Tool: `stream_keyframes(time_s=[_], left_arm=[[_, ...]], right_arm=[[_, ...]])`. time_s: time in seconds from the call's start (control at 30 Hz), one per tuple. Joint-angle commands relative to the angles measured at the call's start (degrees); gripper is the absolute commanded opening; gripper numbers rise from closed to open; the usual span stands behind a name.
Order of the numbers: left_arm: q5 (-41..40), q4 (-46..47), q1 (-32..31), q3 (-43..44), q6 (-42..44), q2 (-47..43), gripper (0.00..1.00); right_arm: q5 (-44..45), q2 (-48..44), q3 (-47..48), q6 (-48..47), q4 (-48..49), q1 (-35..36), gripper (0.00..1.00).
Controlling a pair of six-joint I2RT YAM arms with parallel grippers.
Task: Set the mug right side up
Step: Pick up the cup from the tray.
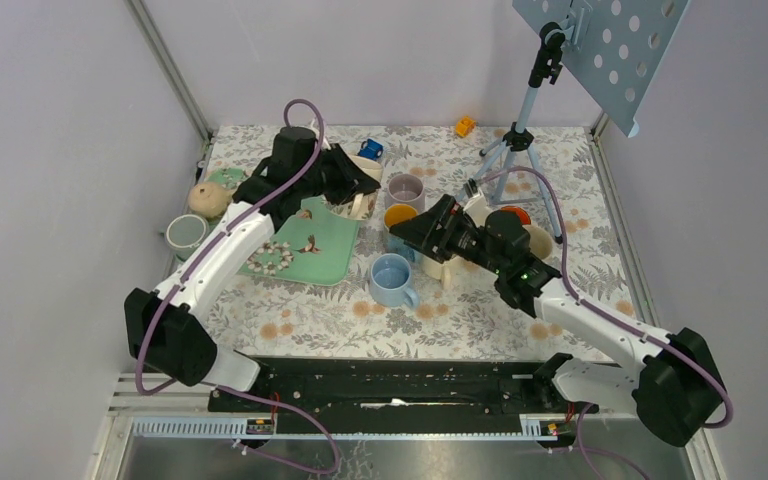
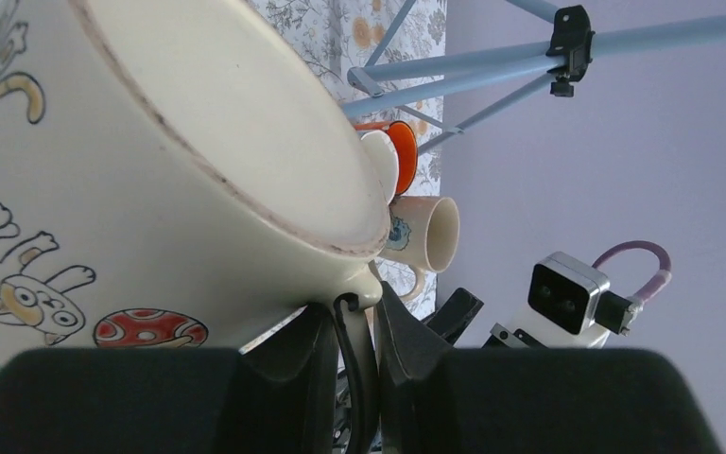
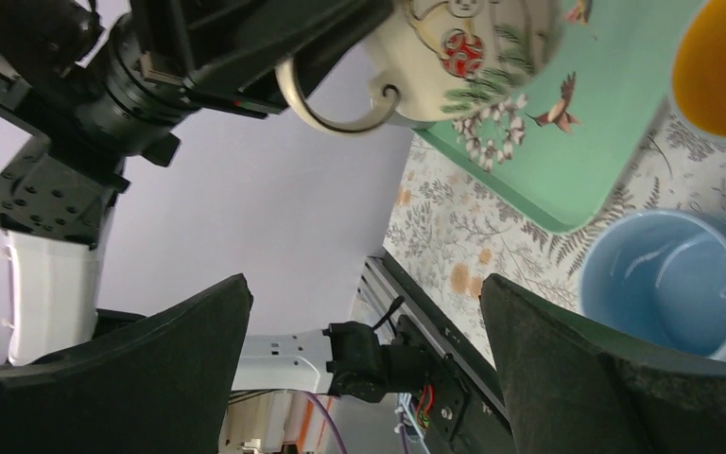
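The left gripper (image 2: 354,322) is clamped on the handle of a cream, cartoon-printed mug (image 2: 151,189), holding it tilted over the green tray (image 1: 325,250) on the table's left side. The right gripper (image 3: 364,331) has its jaws wide apart and empty, near a blue mug (image 1: 392,278) and an orange cup (image 1: 400,216).

Crowded centre: blue mug (image 1: 390,281), orange cup (image 1: 400,215) and grey mug (image 1: 406,190) line up between tray (image 1: 310,258) and right gripper (image 1: 415,238). The mug (image 1: 361,206) in the left gripper (image 2: 359,326) hangs over the tray's far corner. Tripod (image 1: 513,150) blocks the far right. Open lanes: the near strip of cloth (image 1: 290,322), the tray's near half.
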Motion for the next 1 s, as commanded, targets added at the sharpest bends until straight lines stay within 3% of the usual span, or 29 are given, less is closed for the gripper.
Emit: stream_keyframes(time_s=[0.0, 0.2, 0.43, 0.7, 0.97], left_arm=[[2.2, 11.58, -0.33, 5.95, -1.46, -0.69, 0.0], [1.44, 11.42, -1.21, 5.86, -4.5, -0.34, 0.0], [-3.03, 10.99, -4.57, 5.73, -10.9, -0.04, 0.0], [-7.68, 9.04, -6.95, 5.91, -16.52, -0.08, 0.0], [-10.36, 8.42, -9.07, 5.9, -18.98, -0.72, 0.0]], right_arm=[[0.11, 1.88, 5.91, -0.66, 4.46, 1.02, 0.98], [7.27, 1.12, 12.76, -11.54, -7.01, 4.99, 0.96], [25.12, 3.88, 21.38, -27.55, -19.69, 13.48, 0.86], [42.43, 6.91, 25.67, -39.86, -23.53, 20.2, 0.76], [49.49, 9.1, 26.98, -44.1, -21.69, 22.3, 0.74]])
